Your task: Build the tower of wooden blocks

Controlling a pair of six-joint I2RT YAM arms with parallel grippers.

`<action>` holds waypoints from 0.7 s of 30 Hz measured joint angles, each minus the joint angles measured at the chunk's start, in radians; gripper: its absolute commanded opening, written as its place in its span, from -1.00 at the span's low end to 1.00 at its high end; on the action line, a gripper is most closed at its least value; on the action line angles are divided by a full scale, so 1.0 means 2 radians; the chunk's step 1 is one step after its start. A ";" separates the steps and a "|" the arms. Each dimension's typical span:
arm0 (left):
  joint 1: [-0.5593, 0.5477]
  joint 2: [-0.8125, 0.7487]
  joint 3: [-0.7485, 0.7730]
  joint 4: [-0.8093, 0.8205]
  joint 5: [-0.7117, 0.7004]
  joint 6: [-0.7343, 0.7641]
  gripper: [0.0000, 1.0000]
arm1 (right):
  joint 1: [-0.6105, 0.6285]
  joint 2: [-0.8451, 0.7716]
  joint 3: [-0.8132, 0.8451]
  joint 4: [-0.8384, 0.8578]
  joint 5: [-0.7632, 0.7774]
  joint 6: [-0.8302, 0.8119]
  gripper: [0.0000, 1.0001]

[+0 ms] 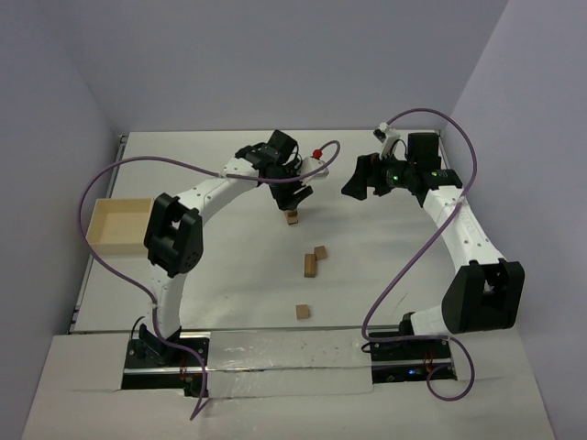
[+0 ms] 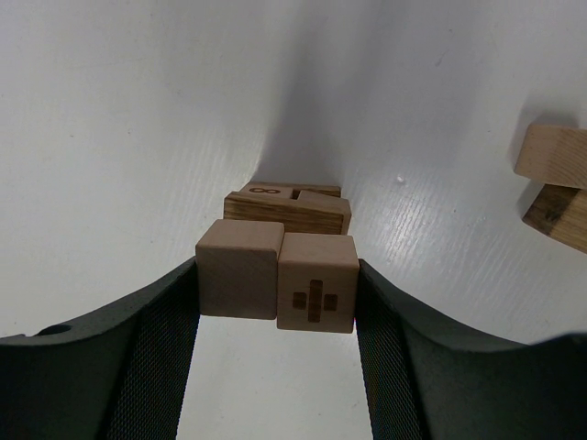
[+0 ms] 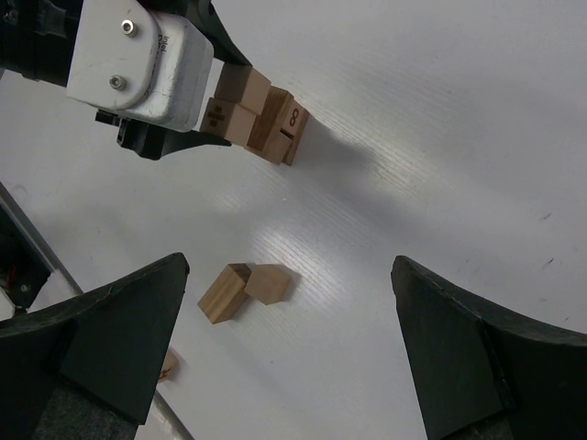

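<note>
My left gripper point(image 2: 276, 277) is shut on two wood blocks held side by side, a plain cube point(image 2: 238, 269) and a cube with a division sign point(image 2: 317, 284). They hang just over the tower point(image 1: 293, 218), a low base of darker blocks, one with an infinity mark point(image 2: 286, 209). I cannot tell whether the cubes touch it. The right wrist view shows the same pair point(image 3: 237, 103) beside the base point(image 3: 281, 128). My right gripper point(image 1: 362, 179) stands wide open to the right, with nothing between its fingers point(image 3: 138, 321).
A longer block point(image 1: 311, 266) and a cube point(image 1: 321, 252) lie together in front of the tower. Another cube point(image 1: 302, 312) lies nearer the bases. A pale shallow tray point(image 1: 117, 226) sits at the left edge.
</note>
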 measured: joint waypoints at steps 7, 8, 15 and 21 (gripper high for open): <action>0.002 0.009 0.004 0.000 0.000 0.001 -0.11 | 0.000 0.000 0.002 0.000 0.000 -0.001 0.99; 0.002 0.009 0.004 0.000 0.001 0.001 -0.11 | 0.000 0.001 0.002 0.000 0.000 -0.001 0.99; 0.003 0.016 0.004 0.000 0.000 0.001 -0.09 | 0.000 0.005 0.002 0.000 0.000 -0.002 0.99; 0.004 0.020 0.004 0.000 0.000 0.001 -0.08 | 0.000 0.006 0.002 0.000 -0.003 -0.003 0.99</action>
